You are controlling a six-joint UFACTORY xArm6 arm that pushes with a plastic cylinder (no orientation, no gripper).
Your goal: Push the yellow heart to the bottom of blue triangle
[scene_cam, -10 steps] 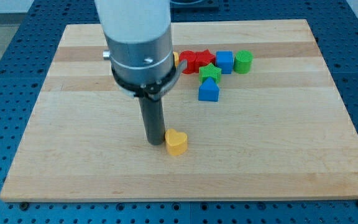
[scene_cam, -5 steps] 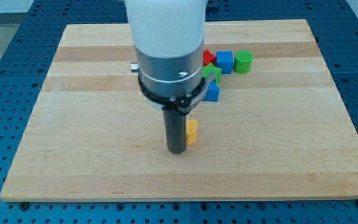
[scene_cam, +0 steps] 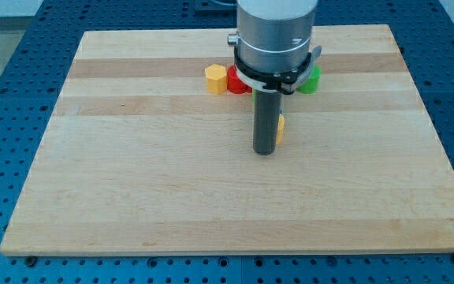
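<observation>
My tip (scene_cam: 265, 151) rests on the wooden board (scene_cam: 132, 181), right of the middle. The yellow heart (scene_cam: 280, 128) shows only as a thin sliver at the rod's right edge, touching it. The blue triangle is hidden behind the rod and the arm's body. The arm's grey body (scene_cam: 275, 39) covers most of the block cluster at the view's top.
A yellow hexagon-like block (scene_cam: 215, 79) stands at the top centre, with a red block (scene_cam: 236, 83) beside it. A green block (scene_cam: 312, 80) peeks out right of the arm. The other blocks of the cluster are hidden.
My tip has moved right and towards the view's top, pushing the yellow heart with it. The arm now hides the blue blocks and the green star, and the yellow hexagon has come into view.
</observation>
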